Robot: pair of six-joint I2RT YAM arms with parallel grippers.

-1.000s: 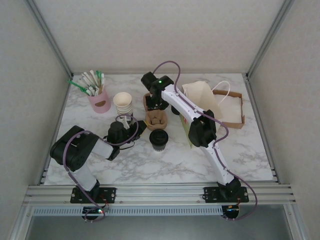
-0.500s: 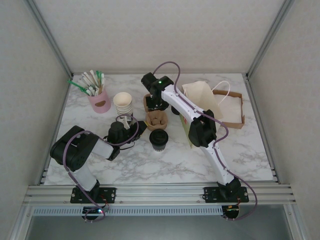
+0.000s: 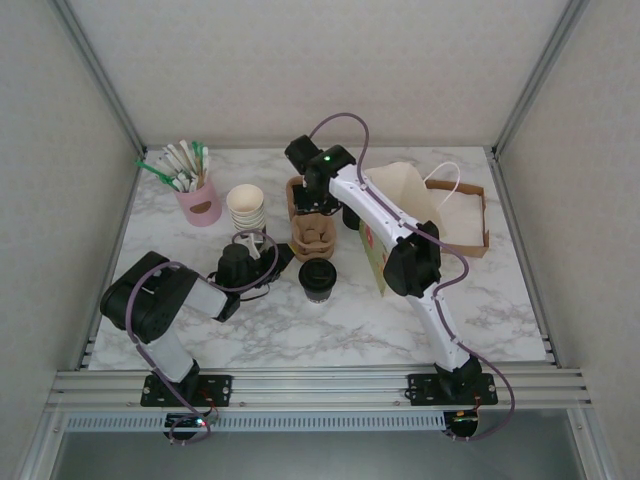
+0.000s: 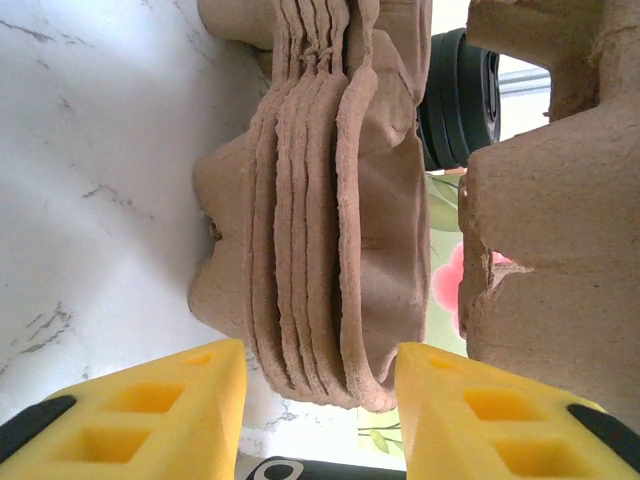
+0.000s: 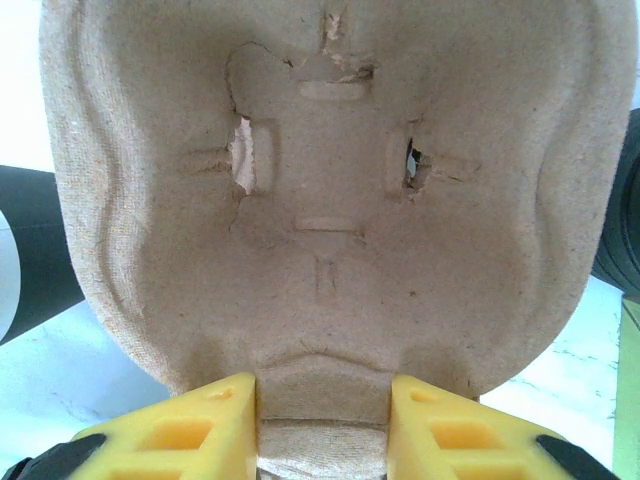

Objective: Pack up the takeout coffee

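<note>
Left wrist view: carrier stack (image 4: pixel 310 220) cut off at top edge. Raised carrier (image 4: pixel 545 200) runs past right edge. Black lids (image 4: pixel 460 95) half hidden between them. Left claw (image 4: pixel 322 375) straddles stack end, contact unclear.
Right wrist view: dark shape (image 5: pixel 25 250) cut by left edge, unidentifiable.
Top view: paper bag (image 3: pixel 405 188) partly behind right arm (image 3: pixel 375 210). Stirrers (image 3: pixel 185 160) too small to count.
</note>
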